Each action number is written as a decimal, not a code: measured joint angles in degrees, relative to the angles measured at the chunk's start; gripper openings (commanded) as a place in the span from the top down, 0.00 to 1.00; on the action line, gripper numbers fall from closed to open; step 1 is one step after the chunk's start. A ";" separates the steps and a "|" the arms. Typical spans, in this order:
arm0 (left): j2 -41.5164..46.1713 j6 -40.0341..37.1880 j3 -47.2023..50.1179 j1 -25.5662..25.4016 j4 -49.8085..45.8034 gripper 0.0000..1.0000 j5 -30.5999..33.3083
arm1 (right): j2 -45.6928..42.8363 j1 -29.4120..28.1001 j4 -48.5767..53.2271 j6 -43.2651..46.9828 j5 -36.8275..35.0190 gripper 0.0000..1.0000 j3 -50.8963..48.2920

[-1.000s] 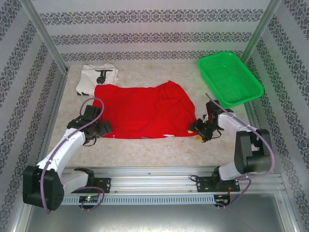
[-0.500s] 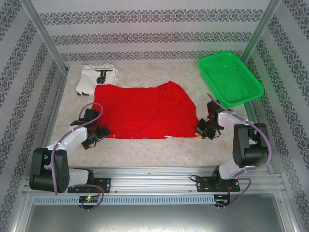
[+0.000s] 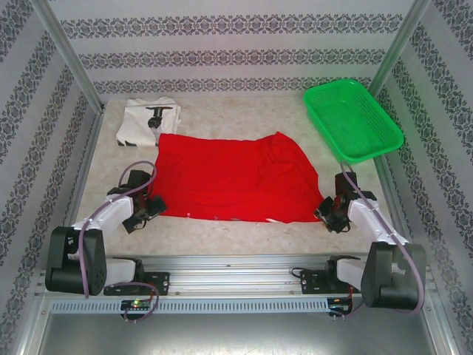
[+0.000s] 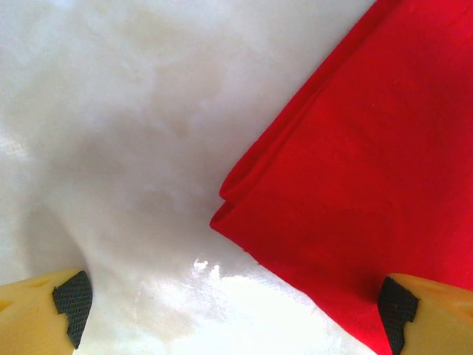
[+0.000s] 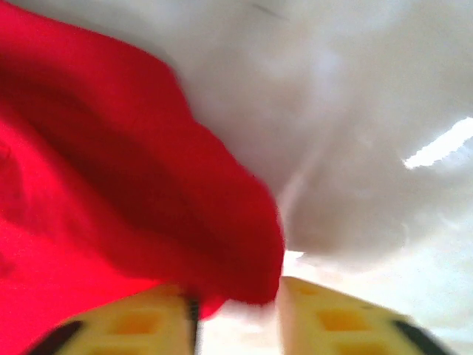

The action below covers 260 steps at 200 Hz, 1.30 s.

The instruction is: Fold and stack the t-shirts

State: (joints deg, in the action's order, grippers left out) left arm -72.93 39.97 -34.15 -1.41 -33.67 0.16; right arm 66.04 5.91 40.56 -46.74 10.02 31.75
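the bright red cloth t-shirt (image 3: 233, 177) lies spread on the worktop (image 3: 222, 237). left gripper (image 4: 236, 307) gapes wide, empty, astride its near corner. right gripper (image 5: 235, 310) sits half-closed around a fold, grip unclear; cloth may slip, bunching.

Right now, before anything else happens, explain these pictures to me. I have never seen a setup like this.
The machine is a left arm and a right arm, bolted at the near edge of a table. The wide picture is from a camera above and behind them; each close-up is from a camera on a wrist. On the table lie a red t-shirt spread out, a white t-shirt far left and a green basket far right. The left gripper is open over the red t-shirt's corner, holding nothing. Red cloth sits inside the right gripper; blur hides whether it is pinched.
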 measured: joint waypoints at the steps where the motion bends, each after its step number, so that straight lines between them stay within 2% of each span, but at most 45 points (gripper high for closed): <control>1: 0.07 -0.02 0.00 0.00 -0.02 0.00 0.00 | -0.09 0.00 0.09 -0.02 0.00 0.52 -0.02; 24: 3.48 -1.51 -2.01 -0.98 -0.83 0.00 -0.37 | -3.87 -0.02 0.74 1.03 -0.15 0.39 1.01; 41: 5.66 -3.63 -7.08 -4.04 -1.22 0.00 -0.66 | -3.30 -0.02 0.57 3.19 1.55 0.38 6.10; 59: 7.21 -6.47 -13.75 -8.83 -0.09 0.00 -0.61 | 3.13 -0.57 0.02 6.08 5.84 0.36 15.34; 79: 8.66 -10.58 -19.61 -15.08 2.67 0.00 0.04 | 12.87 -3.87 -1.03 7.39 9.94 0.37 25.03; 95: 9.40 -14.43 -22.93 -19.41 5.22 0.00 0.15 | 18.84 -6.69 -2.32 5.64 12.46 0.37 29.62; 114: 9.62 -18.40 -25.05 -22.08 7.52 0.00 0.31 | 24.28 -8.92 -3.52 1.55 14.21 0.39 33.14; 169: 9.53 -26.05 -27.98 -24.85 9.09 0.00 0.28 | 36.87 -9.77 -5.35 -7.58 14.67 0.44 40.00; 211: 10.16 -27.36 -27.58 -24.85 9.11 0.00 0.50 | 43.95 -9.64 -5.88 -11.45 14.49 0.46 44.35; 260: 12.63 -27.85 -26.45 -24.85 9.09 0.00 1.44 | 47.91 -9.40 -6.27 -13.51 14.49 0.47 48.92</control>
State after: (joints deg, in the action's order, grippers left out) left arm -60.29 12.12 -60.60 -26.26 -24.58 1.61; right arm 113.95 -3.49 34.28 -60.25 24.51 80.66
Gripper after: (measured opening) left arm 0.999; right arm 0.534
